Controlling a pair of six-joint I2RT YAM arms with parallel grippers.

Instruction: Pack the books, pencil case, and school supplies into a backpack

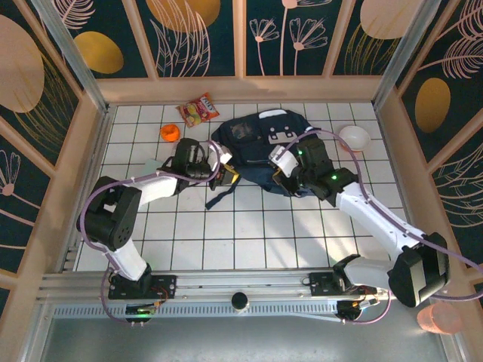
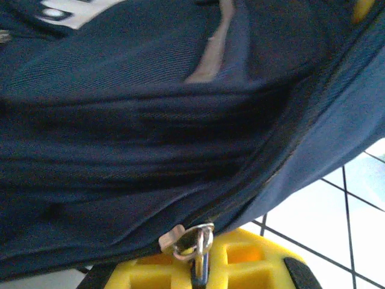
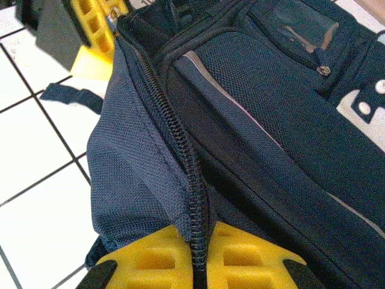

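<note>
L gripper (image 2: 197, 272) pinches zip pull (image 2: 192, 239), R gripper (image 3: 198, 262) clamps backpack (image 3: 271, 126) edge

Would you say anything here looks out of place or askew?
Nothing looks spilled or damaged. The large navy-blue fabric backpack lies slightly askew, one dark strap trailing over the white tiles. A red-orange snack packet and small round orange object lie beyond its far-left corner.

Right hand (image 3: 198, 268) is clamped on the backpack (image 3: 271, 120), yellow fingers (image 3: 150, 265) pinching the navy fabric either side of the zip (image 3: 180, 150). The zip runs up to the left hand (image 3: 105, 21). A dark strap (image 3: 69, 96) lies on the white-tiled desk (image 3: 36, 211).
</note>
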